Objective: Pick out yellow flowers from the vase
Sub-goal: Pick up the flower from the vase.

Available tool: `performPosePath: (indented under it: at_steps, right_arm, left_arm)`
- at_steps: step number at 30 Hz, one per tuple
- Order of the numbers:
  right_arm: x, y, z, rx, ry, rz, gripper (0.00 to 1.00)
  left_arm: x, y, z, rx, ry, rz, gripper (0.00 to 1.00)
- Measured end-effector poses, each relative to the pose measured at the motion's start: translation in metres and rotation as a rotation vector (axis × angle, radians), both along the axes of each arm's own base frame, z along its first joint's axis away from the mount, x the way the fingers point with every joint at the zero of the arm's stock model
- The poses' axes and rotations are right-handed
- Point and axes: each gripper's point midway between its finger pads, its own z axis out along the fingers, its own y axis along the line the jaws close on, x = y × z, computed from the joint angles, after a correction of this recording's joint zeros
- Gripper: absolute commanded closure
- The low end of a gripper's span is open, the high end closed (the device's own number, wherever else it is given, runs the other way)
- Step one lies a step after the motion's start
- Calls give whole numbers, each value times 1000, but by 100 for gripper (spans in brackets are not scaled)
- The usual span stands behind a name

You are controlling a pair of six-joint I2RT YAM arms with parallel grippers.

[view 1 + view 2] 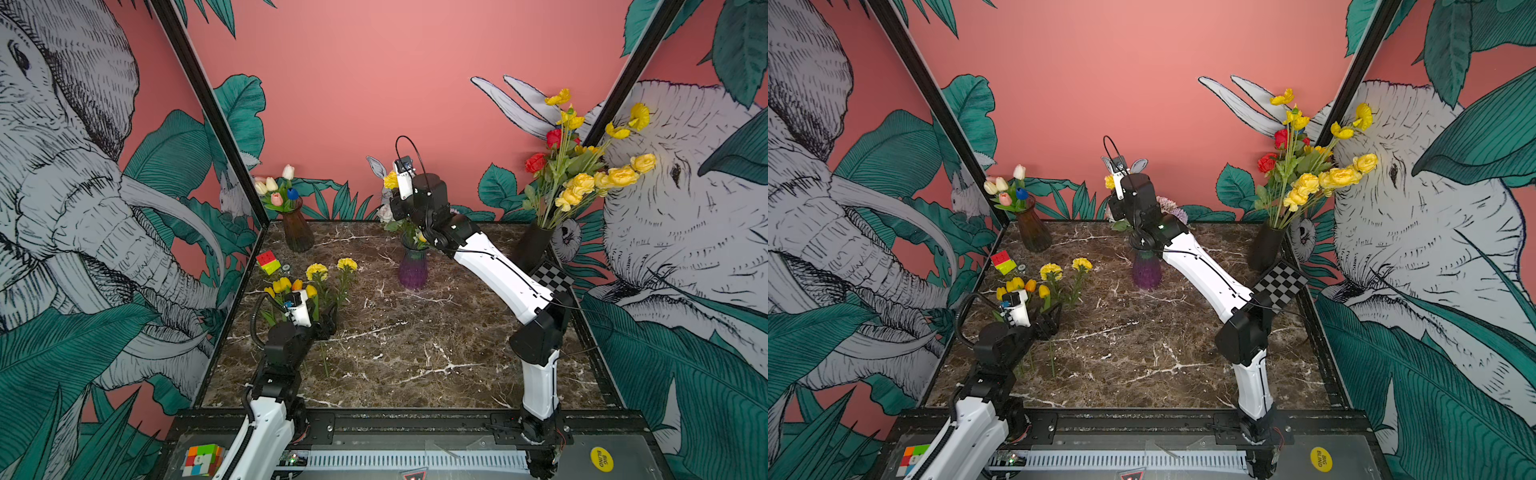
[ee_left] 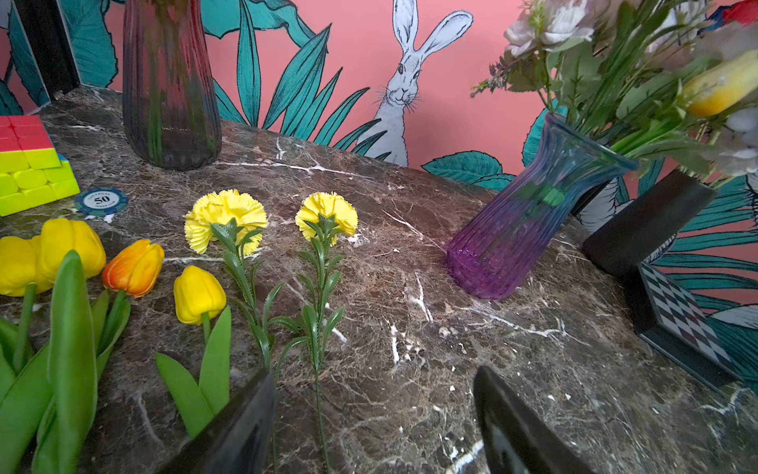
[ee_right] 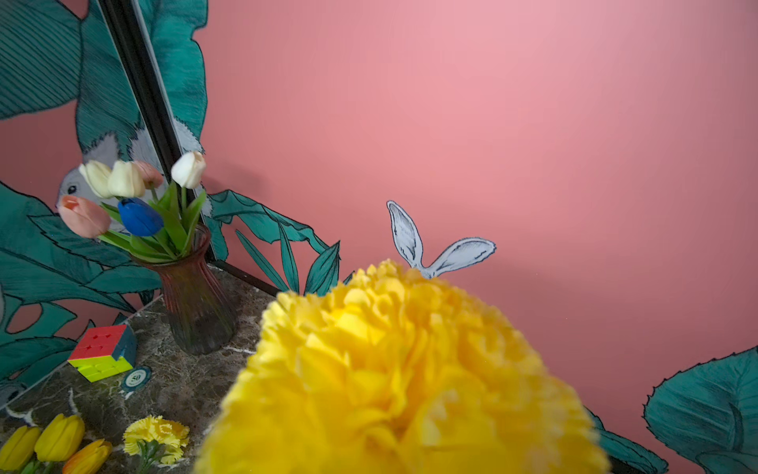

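My right gripper (image 1: 397, 201) hovers above the purple vase (image 1: 412, 270) at the back of the table. A frilly yellow carnation (image 1: 390, 179) sits right at it. That bloom (image 3: 402, 377) fills the lower part of the right wrist view and hides the jaws. A yellow tulip (image 2: 722, 86) leans among pale flowers in the vase (image 2: 512, 242). Two yellow carnations (image 2: 225, 213) (image 2: 327, 211) and yellow tulips (image 2: 71, 242) lie flat at the left. My left gripper (image 2: 373, 394) stands open low over their stems, gripping nothing.
A brown vase (image 1: 297, 230) of white, pink and blue tulips stands back left. A black vase (image 1: 534, 245) of yellow and red flowers and a checkerboard (image 1: 552, 276) are back right. A puzzle cube (image 1: 268, 262) and a poker chip (image 2: 101, 201) lie by the laid flowers.
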Motion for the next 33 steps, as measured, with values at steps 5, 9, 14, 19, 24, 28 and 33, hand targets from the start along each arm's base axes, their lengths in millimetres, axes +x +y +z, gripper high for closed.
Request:
performPosePath:
  at_steps: [5, 9, 14, 19, 24, 28, 33]
  right_arm:
    - [-14, -2, 19, 29, -29, 29, 73]
    - [-21, -1, 26, 39, -37, 55, 73]
    - [-24, 2, 28, 44, -35, 80, 73]
    - [-31, 3, 34, 54, -34, 108, 72]
    - [-49, -6, 62, 108, -57, 135, 72]
    - [-62, -15, 86, 144, -86, 151, 72]
    - [-71, -19, 105, 174, -110, 168, 72]
  left_arm:
    - [2, -5, -1, -6, 3, -26, 23]
    - [5, -14, -5, -27, 27, -71, 24]
    - [18, -33, 15, -45, 34, -137, 24]
    - [32, -83, 82, -24, -110, -303, 24]
    - [48, -127, 129, 3, -242, -439, 26]
    - [73, -148, 147, 27, -304, -494, 31]
    - [98, -174, 167, 61, -390, -569, 34]
